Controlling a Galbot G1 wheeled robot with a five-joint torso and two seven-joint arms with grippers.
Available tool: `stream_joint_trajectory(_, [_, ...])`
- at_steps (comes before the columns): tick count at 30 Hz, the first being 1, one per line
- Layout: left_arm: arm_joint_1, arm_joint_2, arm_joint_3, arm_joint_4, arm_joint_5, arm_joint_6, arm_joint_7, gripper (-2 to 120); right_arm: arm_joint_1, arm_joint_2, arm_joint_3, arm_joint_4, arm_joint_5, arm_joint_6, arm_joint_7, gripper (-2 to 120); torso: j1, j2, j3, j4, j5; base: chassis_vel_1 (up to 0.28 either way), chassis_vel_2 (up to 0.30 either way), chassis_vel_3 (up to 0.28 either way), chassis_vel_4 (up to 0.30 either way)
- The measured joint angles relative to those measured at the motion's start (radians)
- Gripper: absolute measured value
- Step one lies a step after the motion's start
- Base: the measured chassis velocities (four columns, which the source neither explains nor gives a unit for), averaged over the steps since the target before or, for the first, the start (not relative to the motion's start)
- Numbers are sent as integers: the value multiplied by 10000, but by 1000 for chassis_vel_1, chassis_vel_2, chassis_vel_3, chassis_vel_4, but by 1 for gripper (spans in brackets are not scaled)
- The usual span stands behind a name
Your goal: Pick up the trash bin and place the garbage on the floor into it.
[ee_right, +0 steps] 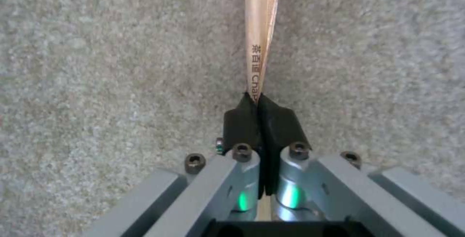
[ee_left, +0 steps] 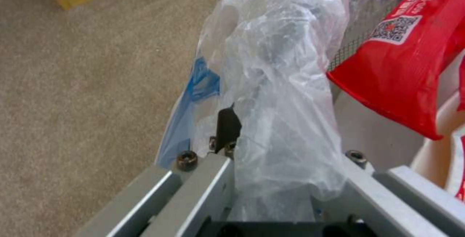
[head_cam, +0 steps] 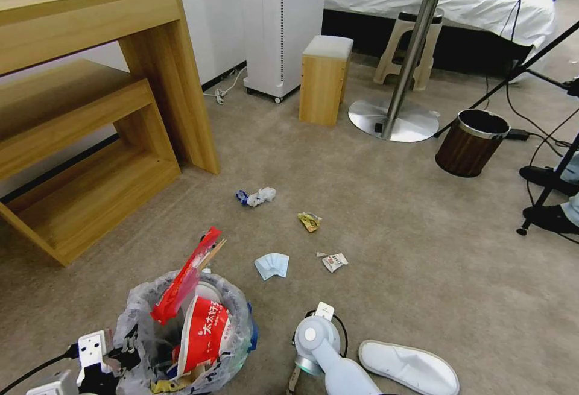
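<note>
The left hand (ee_left: 271,146) is clamped on the bag-lined rim of the trash bin (head_cam: 184,338), which sits at about 7 o'clock in the head view, nearest the robot. A red wrapper (head_cam: 184,280), a red-white paper bowl (head_cam: 205,331) and wooden sticks (head_cam: 211,253) stick up out of it. The right hand (ee_right: 259,100), its arm low at 6 o'clock, is pressed together on a wooden stick (ee_right: 261,29) over the floor (head_cam: 392,232). Just beside that arm, at 5 o'clock, lies a white slipper (head_cam: 409,366).

Farther out, near the middle of the carpet, lie a blue face mask (head_cam: 272,265) and a small white wrapper (head_cam: 335,261), then a yellow wrapper (head_cam: 309,221) and a crumpled tissue (head_cam: 257,196), all well apart from the bin. A wooden desk (head_cam: 90,105) stands at 10 o'clock. At 2 o'clock stands a dark brown bin (head_cam: 471,142), with cables and tripod legs around it. Beyond, at 12 o'clock, are a wooden stool (head_cam: 324,78) and a round pedestal table (head_cam: 416,51).
</note>
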Motion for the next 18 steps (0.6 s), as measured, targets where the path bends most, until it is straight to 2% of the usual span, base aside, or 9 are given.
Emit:
stream_joint_trajectory(5, [14,-10,26,-6,19,16,-35,1,-59,-184,56,325,75,1,137,0,0,0,-1,-1,-1,0,0,0,0])
stream_joint_trajectory(13, [16,-16,47,-6,-5,49,-57,1,-270,-755,359,1665,-6,-33,118,0,0,0,-1,-3,-3,0,0,0,0])
stream_joint_trajectory(18, [6,38,-78,-86,-231,98,-72,1,-400,-1300,909,3065,-1090,129,-834,0,0,2,-1,-4,-3,0,0,0,0])
